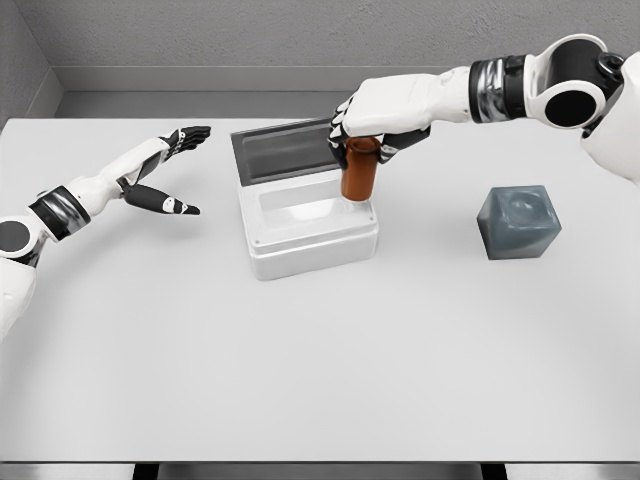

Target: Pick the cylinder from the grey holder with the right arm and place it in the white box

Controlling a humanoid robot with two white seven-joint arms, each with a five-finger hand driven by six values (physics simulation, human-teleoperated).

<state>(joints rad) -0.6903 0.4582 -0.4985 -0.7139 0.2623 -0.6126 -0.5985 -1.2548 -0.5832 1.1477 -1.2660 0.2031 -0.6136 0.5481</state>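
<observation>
A brown cylinder (359, 172) hangs upright over the right end of the white box (310, 243), its lower end at the box's rim. My right hand (372, 128) grips its top, fingers curled around it. The box's dark lid (283, 150) stands open behind it. The grey holder (518, 222) sits on the table to the right, with nothing in it. My left hand (170, 170) hovers left of the box with fingers spread and holds nothing.
The white table (320, 380) stretches wide in front of the box. A grey wall runs along the table's far edge.
</observation>
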